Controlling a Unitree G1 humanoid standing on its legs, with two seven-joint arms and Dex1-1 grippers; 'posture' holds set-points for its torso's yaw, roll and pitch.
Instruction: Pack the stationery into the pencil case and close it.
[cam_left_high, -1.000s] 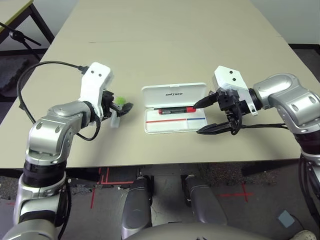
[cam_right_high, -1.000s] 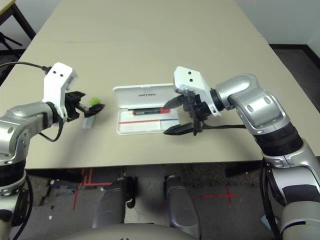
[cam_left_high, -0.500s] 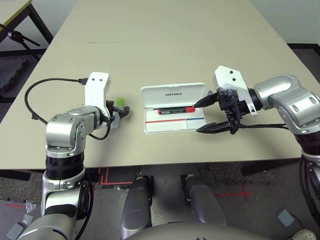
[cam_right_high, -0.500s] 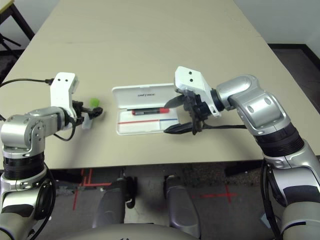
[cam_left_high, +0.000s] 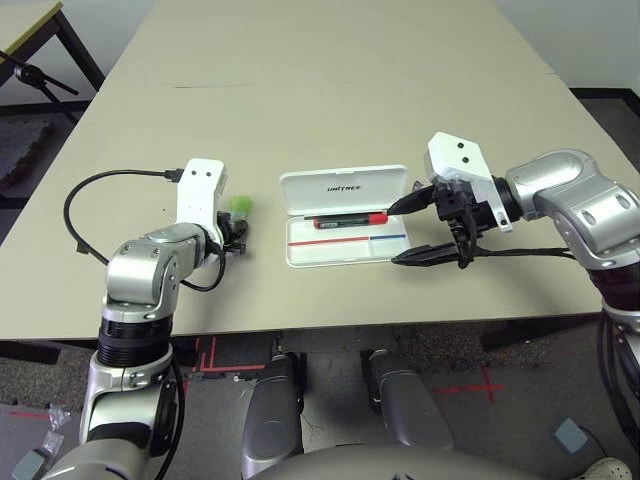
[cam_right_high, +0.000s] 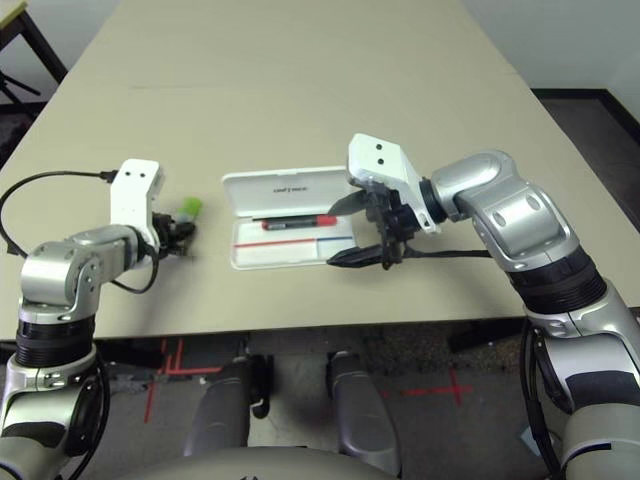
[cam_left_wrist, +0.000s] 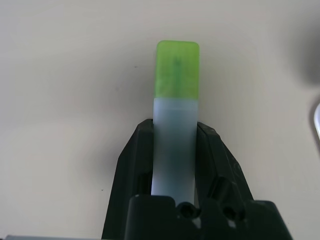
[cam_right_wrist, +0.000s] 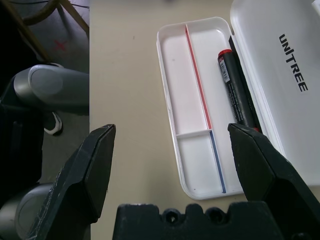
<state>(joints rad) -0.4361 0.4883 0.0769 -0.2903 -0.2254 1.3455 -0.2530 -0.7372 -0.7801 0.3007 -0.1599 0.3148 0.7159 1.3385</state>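
The pencil case (cam_left_high: 340, 250) lies open mid-table, its lettered lid (cam_right_wrist: 285, 75) folded back flat. A red-capped black marker (cam_left_high: 350, 220) rests in the tray's long slot next to the hinge, and also shows in the right wrist view as the marker (cam_right_wrist: 235, 90). Left of the case, on the table, lies the pale highlighter (cam_left_wrist: 175, 125) with a lime-green cap (cam_left_high: 240, 206). My left gripper (cam_left_high: 236, 236) is shut on its barrel, one finger (cam_left_wrist: 132, 160) pressing each side. My right gripper (cam_left_high: 396, 236) hovers open at the case's right end.
The beige table (cam_left_high: 330, 90) stretches far beyond the case. A black cable (cam_left_high: 85, 195) loops out from my left wrist. The table's front edge runs just below both grippers. A black stand (cam_left_high: 40, 75) is on the floor at far left.
My left arm drew in and brought its gripper down over the highlighter, and the fingers closed on its barrel. The right arm and the case stayed put.
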